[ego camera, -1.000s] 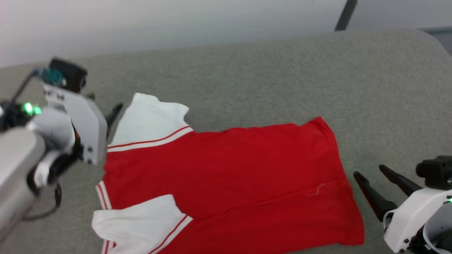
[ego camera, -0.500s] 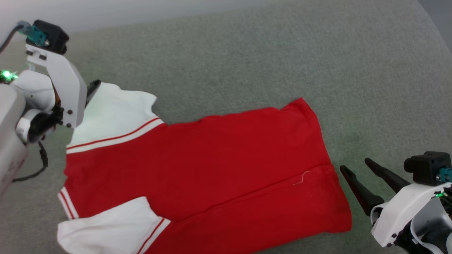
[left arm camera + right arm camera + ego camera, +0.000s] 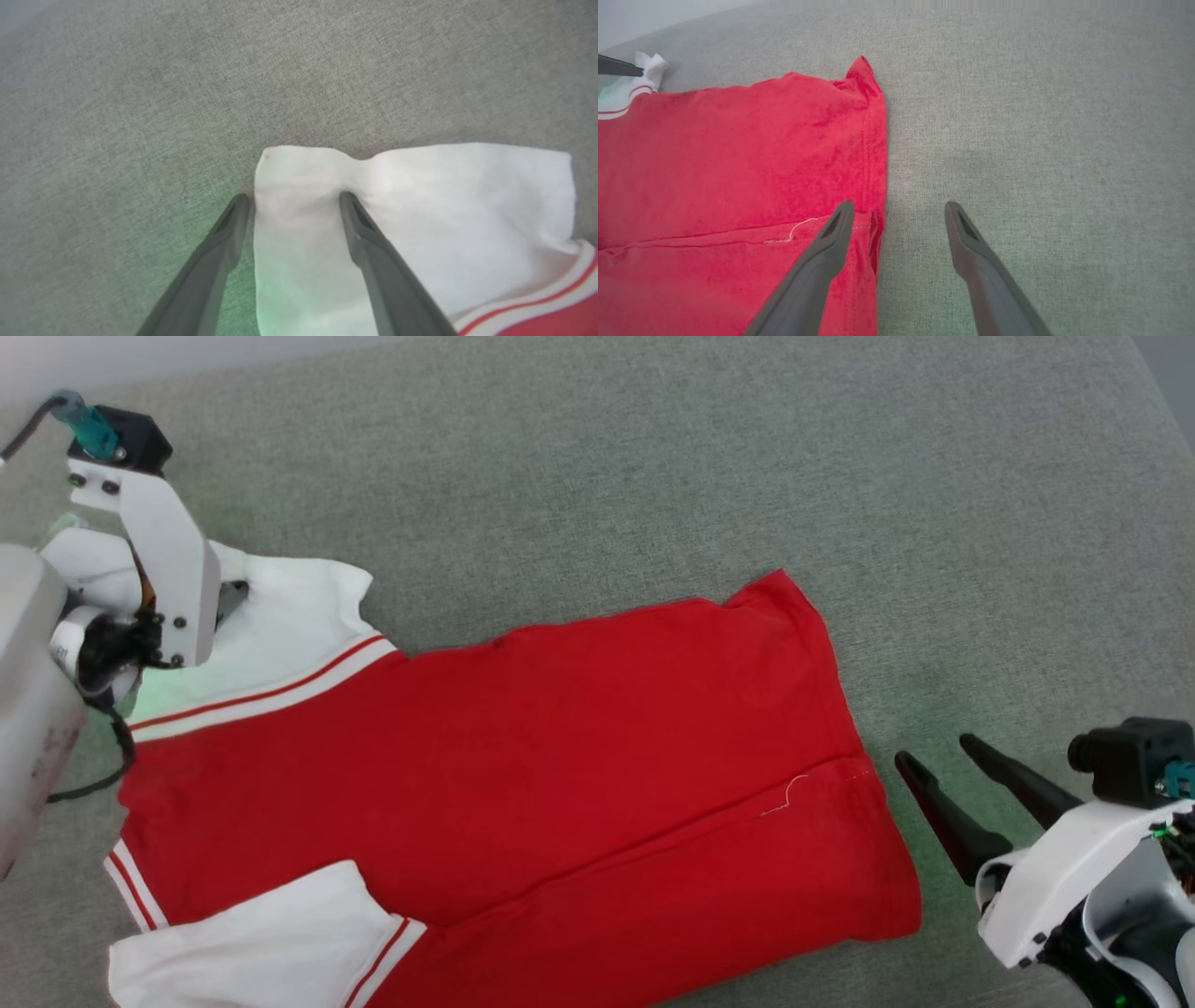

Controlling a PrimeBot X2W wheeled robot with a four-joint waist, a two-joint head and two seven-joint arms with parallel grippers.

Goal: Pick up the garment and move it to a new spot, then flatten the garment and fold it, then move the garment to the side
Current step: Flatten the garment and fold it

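1. The garment (image 3: 523,756) lies spread flat on the grey upholstered surface (image 3: 653,476), with its white sleeves toward the robot's left. The bottom edge of the head view cuts off its near sleeve (image 3: 252,943).
2. The left fingers (image 3: 217,252) stand apart, straddling a corner of the far sleeve (image 3: 420,210) and gripping nothing. In the head view the wrist bracket (image 3: 159,569) covers most of them.
3. The right fingers (image 3: 941,817) are spread at the hem (image 3: 878,154); whether they touch the cloth is unclear.
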